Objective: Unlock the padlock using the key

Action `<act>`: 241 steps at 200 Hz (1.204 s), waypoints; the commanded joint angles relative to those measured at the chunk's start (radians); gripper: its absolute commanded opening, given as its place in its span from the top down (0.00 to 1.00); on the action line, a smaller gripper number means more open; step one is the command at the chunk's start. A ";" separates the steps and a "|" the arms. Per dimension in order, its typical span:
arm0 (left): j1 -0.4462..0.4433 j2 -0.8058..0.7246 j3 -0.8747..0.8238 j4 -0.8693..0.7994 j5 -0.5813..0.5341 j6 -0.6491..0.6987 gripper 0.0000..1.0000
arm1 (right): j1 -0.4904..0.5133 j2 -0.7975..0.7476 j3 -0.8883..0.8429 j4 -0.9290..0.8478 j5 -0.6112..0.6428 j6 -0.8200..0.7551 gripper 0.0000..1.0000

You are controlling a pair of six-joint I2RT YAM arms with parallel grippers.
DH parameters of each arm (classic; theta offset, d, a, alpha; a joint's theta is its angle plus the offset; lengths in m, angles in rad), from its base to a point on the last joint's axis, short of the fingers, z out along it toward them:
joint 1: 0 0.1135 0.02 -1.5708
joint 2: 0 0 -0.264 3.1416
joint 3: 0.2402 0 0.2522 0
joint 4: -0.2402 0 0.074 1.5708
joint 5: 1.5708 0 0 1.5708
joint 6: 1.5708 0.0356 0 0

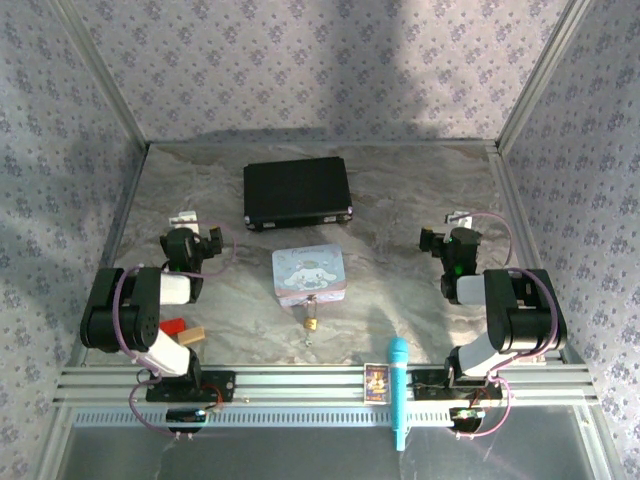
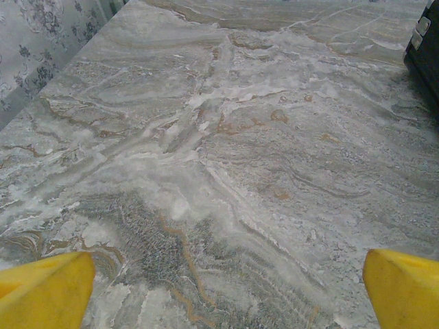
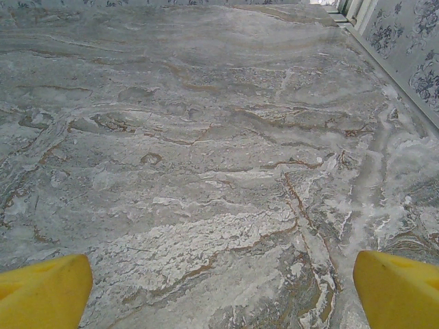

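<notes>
- The left gripper (image 2: 226, 291) hangs released over bare marbled tabletop (image 2: 226, 157). Its yellow fingertips (image 2: 48, 291) stand wide apart with nothing between them.
- The right gripper (image 3: 223, 288) is likewise spread wide and grasps nothing. Its yellow fingertips (image 3: 398, 288) sit at the two lower corners of the wrist view, above bare table.
- In the top view both grippers sit at the sides of the table, well apart from the objects in the middle.
- A pastel tin (image 1: 310, 273) lies between the two arms. Its lid, printed with a cartoon figure, is shut, so its contents are hidden.
- The padlock (image 1: 312, 322) lies on the table just beside the tin's near edge, outside it.
- The key (image 1: 308, 336) is only a faint pale sliver at the padlock's near end. It is too small to tell whether the two touch.
- A black case (image 1: 297, 192) lies flat and closed beyond the tin, towards the back wall.
- A red block (image 1: 172, 326) and a tan block (image 1: 192, 335) lie beside the left arm.
- A blue toy microphone (image 1: 398, 390) and a small card (image 1: 376, 383) rest on the near rail.
</notes>
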 commanded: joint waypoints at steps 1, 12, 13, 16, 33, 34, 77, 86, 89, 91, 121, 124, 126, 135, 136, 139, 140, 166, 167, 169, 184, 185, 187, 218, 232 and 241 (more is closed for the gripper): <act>0.005 -0.010 0.011 0.032 0.013 0.007 0.00 | -0.009 -0.007 0.013 0.010 -0.014 -0.011 0.01; 0.005 -0.040 0.007 0.017 0.021 0.008 0.00 | -0.015 -0.012 0.012 0.011 -0.018 -0.005 0.01; 0.004 -0.044 0.007 0.014 0.021 0.008 0.00 | -0.015 -0.014 0.012 0.008 -0.017 -0.003 0.01; 0.004 -0.058 0.007 0.001 0.020 0.009 0.00 | -0.018 -0.019 0.013 0.001 -0.016 0.000 0.01; 0.005 -0.170 0.039 -0.166 -0.033 -0.018 0.00 | -0.022 -0.123 0.008 -0.074 -0.011 0.003 0.01; 0.004 -0.178 0.042 -0.172 -0.036 -0.021 0.00 | -0.022 -0.131 0.010 -0.083 -0.010 0.003 0.01; 0.008 -0.462 0.135 -0.611 -0.057 -0.354 0.00 | -0.026 -0.464 0.132 -0.584 -0.087 0.095 0.01; 0.009 -0.508 0.162 -0.697 0.009 -0.434 0.00 | -0.029 -0.521 0.150 -0.684 -0.113 0.132 0.01; 0.007 -0.520 0.166 -0.710 0.041 -0.447 0.00 | -0.030 -0.540 0.156 -0.719 -0.120 0.155 0.01; 0.007 -0.528 0.168 -0.716 0.064 -0.454 0.00 | -0.031 -0.552 0.159 -0.737 -0.124 0.167 0.01; 0.007 -0.642 0.199 -0.878 0.305 -0.595 0.00 | -0.046 -0.685 0.188 -0.949 -0.337 0.256 0.01; 0.008 -0.655 0.202 -0.898 0.325 -0.600 0.00 | -0.046 -0.695 0.191 -0.965 -0.366 0.261 0.01; 0.007 -0.663 0.204 -0.914 0.333 -0.602 0.00 | -0.045 -0.698 0.194 -0.976 -0.389 0.262 0.01; 0.007 -0.696 0.220 -1.008 0.355 -0.622 0.00 | -0.040 -0.719 0.207 -1.028 -0.462 0.285 0.01; 0.006 -0.700 0.222 -1.019 0.357 -0.624 0.00 | -0.039 -0.721 0.209 -1.035 -0.469 0.288 0.01; 0.006 -0.709 0.229 -1.044 0.367 -0.628 0.00 | -0.034 -0.727 0.215 -1.054 -0.483 0.298 0.01; 0.006 -0.711 0.231 -1.057 0.371 -0.627 0.00 | -0.032 -0.730 0.216 -1.057 -0.485 0.301 0.01; -0.025 -0.750 0.273 -1.271 0.537 -0.589 0.00 | 0.108 -0.762 0.247 -1.182 -0.511 0.378 0.08; -0.029 -0.751 0.275 -1.277 0.541 -0.586 0.00 | 0.119 -0.762 0.249 -1.186 -0.508 0.382 0.08; -0.035 -0.752 0.277 -1.294 0.546 -0.583 0.00 | 0.139 -0.760 0.253 -1.197 -0.495 0.387 0.08; -0.106 -0.774 0.272 -1.372 0.560 -0.587 0.02 | 0.306 -0.747 0.267 -1.270 -0.377 0.424 0.09; -0.112 -0.775 0.270 -1.372 0.561 -0.588 0.02 | 0.312 -0.747 0.267 -1.274 -0.368 0.428 0.09; -0.124 -0.779 0.263 -1.372 0.565 -0.590 0.02 | 0.340 -0.743 0.267 -1.280 -0.354 0.435 0.09; -0.321 -0.796 0.223 -1.394 0.577 -0.619 0.07 | 0.672 -0.676 0.246 -1.268 -0.182 0.581 0.15; -0.408 -0.791 0.204 -1.387 0.570 -0.646 0.10 | 0.820 -0.636 0.247 -1.256 -0.091 0.668 0.20; -0.468 -0.790 0.185 -1.362 0.569 -0.675 0.12 | 0.916 -0.607 0.243 -1.230 -0.039 0.716 0.22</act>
